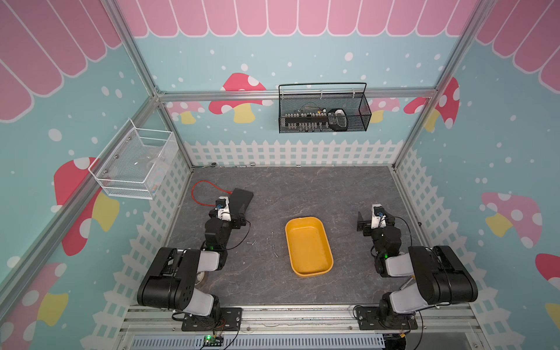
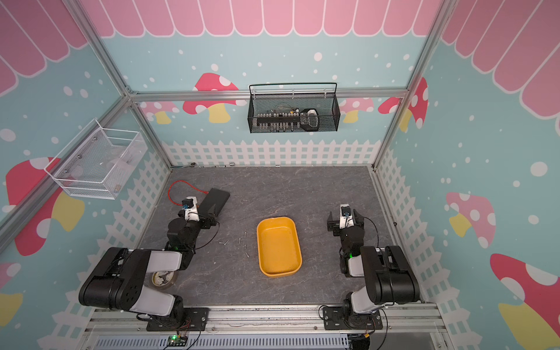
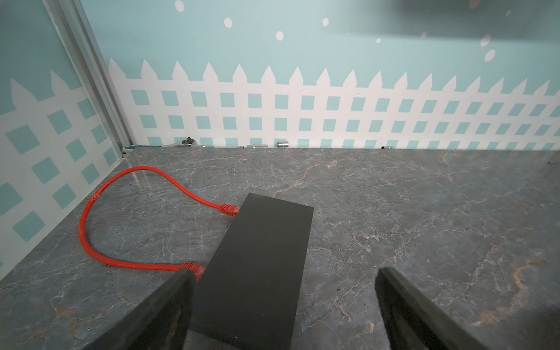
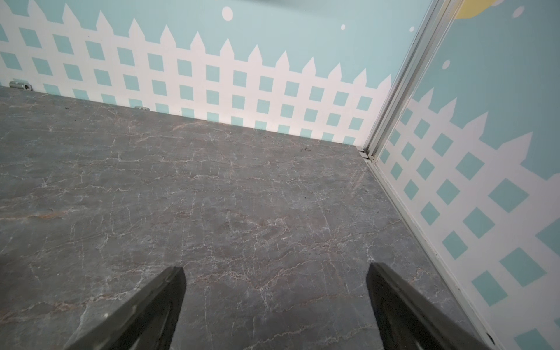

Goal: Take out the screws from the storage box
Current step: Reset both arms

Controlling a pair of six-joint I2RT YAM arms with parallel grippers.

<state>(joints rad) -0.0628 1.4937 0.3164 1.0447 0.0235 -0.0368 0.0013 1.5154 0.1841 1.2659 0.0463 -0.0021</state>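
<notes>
The storage box, a shallow yellow-orange tub, sits mid-table in both top views; its inside shows only bare yellow. Several tiny silver screws lie scattered on the grey table just left of the box. My left gripper hangs open at the left, well back from the screws, over the near end of a flat black box. My right gripper stands open right of the storage box, with only bare table between its fingers.
A flat black box with a looped red cable lies at back left. A tape roll sits under the left arm. Small metal sockets and a ratchet line the back wall. Mesh baskets hang on the walls.
</notes>
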